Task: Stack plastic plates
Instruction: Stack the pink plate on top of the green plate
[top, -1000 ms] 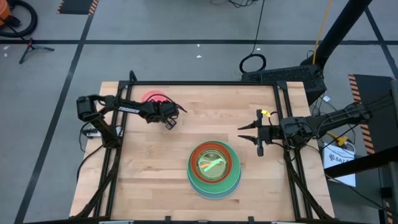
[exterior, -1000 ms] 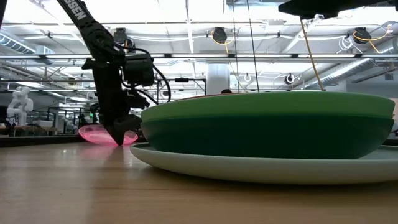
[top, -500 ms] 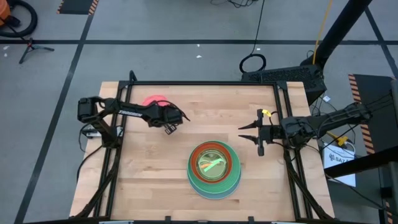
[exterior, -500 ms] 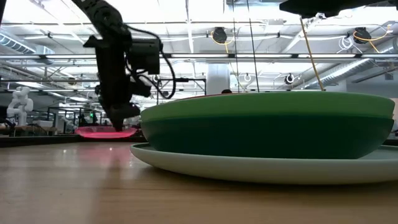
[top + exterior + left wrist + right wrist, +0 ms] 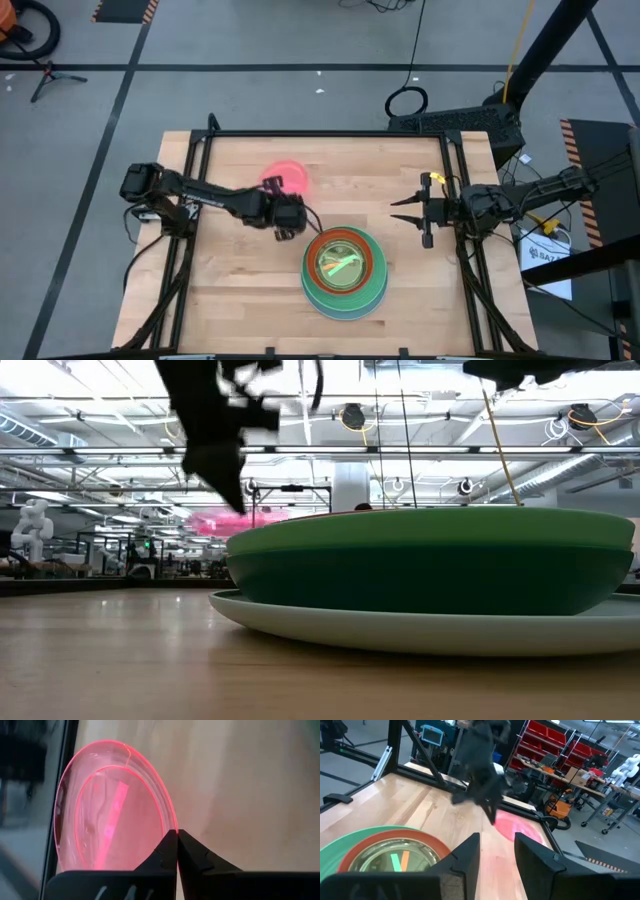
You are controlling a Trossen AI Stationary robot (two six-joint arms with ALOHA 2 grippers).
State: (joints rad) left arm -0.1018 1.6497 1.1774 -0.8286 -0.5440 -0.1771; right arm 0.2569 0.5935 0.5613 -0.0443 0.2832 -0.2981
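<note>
A stack of plastic plates (image 5: 343, 270) stands near the table's middle front. A large light blue plate (image 5: 420, 628) is at its bottom, green ones (image 5: 430, 555) lie on that, and a red-orange one (image 5: 380, 851) with small ones inside is on top. My left gripper (image 5: 280, 197) is shut on a small translucent pink plate (image 5: 288, 176) just left of and beyond the stack, above the table. My right gripper (image 5: 405, 212) stands open at the table's right side, holding nothing. My left gripper pinches the pink plate's rim (image 5: 174, 827) between its two fingertips (image 5: 169, 845), at one spot on the edge. The fingers slant downward from the table's left. The plate (image 5: 225, 522) is lifted clear of the table and sticks out beyond the fingertips, tilted.
Black rails (image 5: 330, 134) frame the wooden table top (image 5: 240, 270). Bare wood lies left of and behind the stack. The room with shelves and equipment shows beyond the table.
My left gripper has risen and travelled from the far left of the table toward the stack, rolling as it went. The pink plate, which lay tilted with its rim on the table, is now lifted clear and carried along.
</note>
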